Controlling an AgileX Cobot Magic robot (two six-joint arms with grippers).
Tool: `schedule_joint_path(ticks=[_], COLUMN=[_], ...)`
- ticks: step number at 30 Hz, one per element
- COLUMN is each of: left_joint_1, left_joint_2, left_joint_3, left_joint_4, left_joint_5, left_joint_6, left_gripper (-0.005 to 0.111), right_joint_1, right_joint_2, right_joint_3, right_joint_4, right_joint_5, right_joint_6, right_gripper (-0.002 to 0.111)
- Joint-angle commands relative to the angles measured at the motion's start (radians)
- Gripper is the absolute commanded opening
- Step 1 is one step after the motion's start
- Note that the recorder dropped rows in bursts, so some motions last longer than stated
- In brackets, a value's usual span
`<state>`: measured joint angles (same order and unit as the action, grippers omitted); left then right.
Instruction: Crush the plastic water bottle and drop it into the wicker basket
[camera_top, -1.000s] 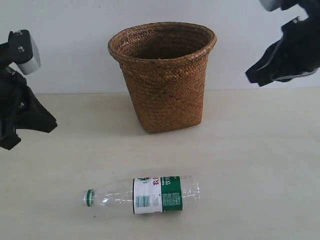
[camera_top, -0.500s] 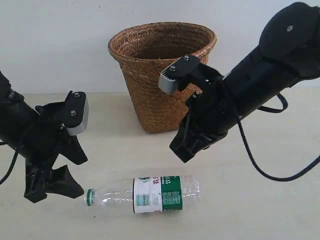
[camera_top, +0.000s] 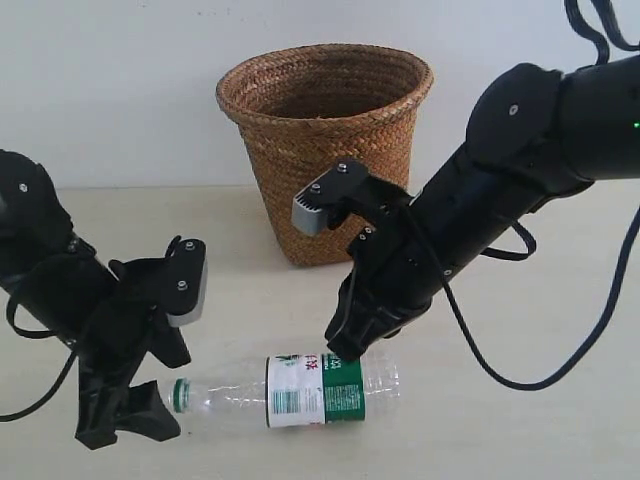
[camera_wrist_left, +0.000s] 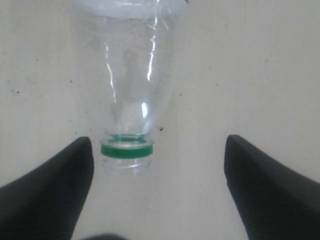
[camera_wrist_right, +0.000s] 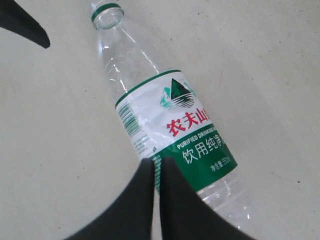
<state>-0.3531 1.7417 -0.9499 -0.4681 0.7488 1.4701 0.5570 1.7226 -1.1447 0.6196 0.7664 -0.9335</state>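
The plastic water bottle (camera_top: 310, 390) lies on its side on the table, its green-ringed neck pointing left and its body uncrushed. My left gripper (camera_top: 172, 396) is open at the neck end. In the left wrist view the neck (camera_wrist_left: 126, 148) lies between the fingers of the left gripper (camera_wrist_left: 157, 145), close to one finger and touching neither. My right gripper (camera_top: 345, 350) is shut with nothing in it, and its tips hover above the green-and-white label (camera_wrist_right: 175, 120). In the right wrist view its two fingers (camera_wrist_right: 156, 161) stand almost together. The wicker basket (camera_top: 325, 150) stands upright behind the bottle.
The pale table (camera_top: 540, 400) runs back to a white wall behind the basket. The right arm's black cables (camera_top: 500, 330) loop down over the table at the right. The left arm's body (camera_top: 50, 280) is low at the far left.
Both arms have come down from the frame edges to the bottle, the left to its neck end and the right to above its label. The bottle and the basket have not moved.
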Motion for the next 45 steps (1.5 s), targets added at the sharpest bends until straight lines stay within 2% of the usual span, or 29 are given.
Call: schedule_joint_path(ticks=[1,10,13,15,20,22,29,36,45], left_joint_1=[-0.008,-0.008,-0.008,-0.008,-0.008,-0.008,-0.008,-0.008,-0.008], left_joint_2=[0.055,0.142,0.156,0.156,0.156,0.156,0.156,0.156,0.156], left_joint_3=[0.002,0.002,0.002,0.002,-0.002,-0.002,-0.002,-0.002,-0.002], left_joint_4=[-0.005,-0.058,-0.058,-0.058,-0.058,-0.058,-0.058,-0.058,-0.058], left_joint_5=[-0.045,-0.122,-0.124,-0.131,-0.115,-0.105,-0.117,-0.117,-0.117], left_joint_6=[0.011,0.072,0.072,0.072,0.072,0.082,0.083,0.078,0.078], left_gripper=[0.068,0.067,0.062,0.054,0.016,0.005,0.004,0.004,0.004], right_joint_1=[0.001,0.001,0.001,0.001,0.018,0.042,0.102,0.102,0.102], right_joint_2=[-0.001,-0.001,0.001,0.003,0.044,0.062,0.164,0.255,0.333], right_joint_3=[-0.006,-0.006,-0.006,-0.006,-0.006,-0.006,-0.078,-0.189,-0.196], right_joint_4=[0.004,0.009,0.027,0.030,0.071,0.076,0.079,0.079,0.050], right_joint_5=[-0.003,-0.003,-0.003,-0.003,0.005,-0.018,-0.038,0.047,0.021], right_joint_6=[0.006,0.006,0.009,0.009,0.009,0.011,0.148,0.249,0.298], right_gripper=[0.000,0.000,0.000,0.000,0.000,0.000,0.000,0.000,0.000])
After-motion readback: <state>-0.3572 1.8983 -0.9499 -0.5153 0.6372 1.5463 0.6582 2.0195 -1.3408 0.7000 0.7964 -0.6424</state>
